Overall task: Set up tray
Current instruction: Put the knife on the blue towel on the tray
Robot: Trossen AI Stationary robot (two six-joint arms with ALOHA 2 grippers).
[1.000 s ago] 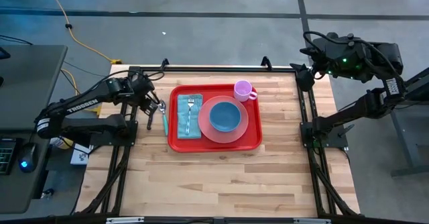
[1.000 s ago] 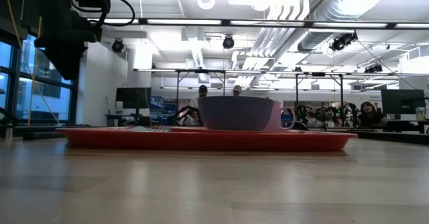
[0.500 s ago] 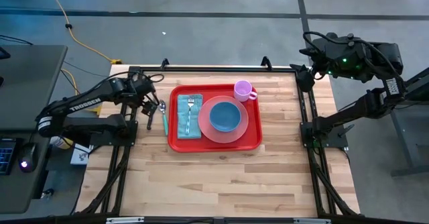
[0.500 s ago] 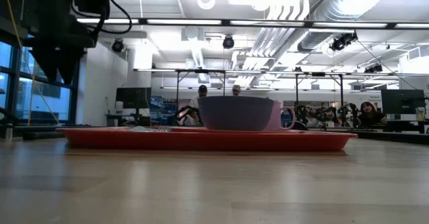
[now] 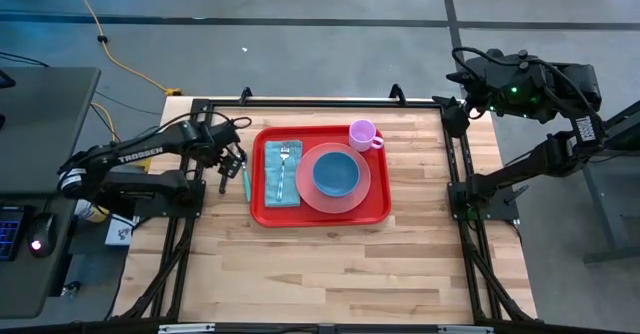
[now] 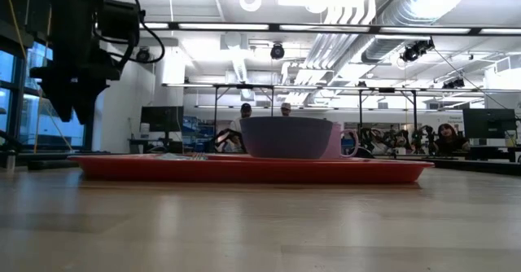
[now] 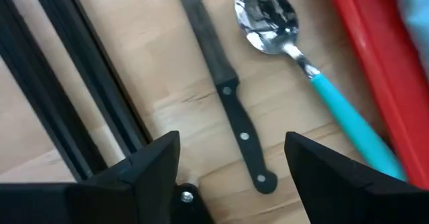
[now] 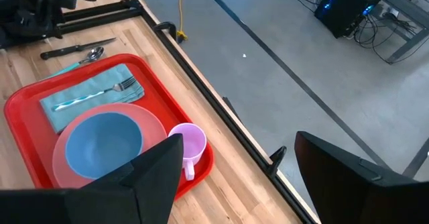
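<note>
The red tray (image 5: pixel 320 212) lies mid-table. On it are a teal napkin (image 5: pixel 272 179) with a fork (image 5: pixel 284 166), a pink plate (image 5: pixel 372 189) under a blue bowl (image 5: pixel 335 173), and a pink cup (image 5: pixel 363 134). On the wood left of the tray lie a black-handled knife (image 7: pixel 236 120) and a teal-handled spoon (image 7: pixel 268 13). My left gripper (image 7: pixel 231 174) hangs open above them, pointing down, one finger on either side of the knife's handle, not touching it. My right gripper (image 8: pixel 258 184) waits open, high over the table's far right corner.
Black frame rails (image 5: pixel 190 224) run along the table's left and right edges and the far edge (image 5: pixel 320 101). Bare wood (image 5: pixel 330 274) stretches from the tray to the near edge. People and desks show in the room behind, in the low view.
My left gripper has sunk toward the knife and spoon beside the tray, rolling a little, and its fingers have spread apart. The things on the table have kept still.
</note>
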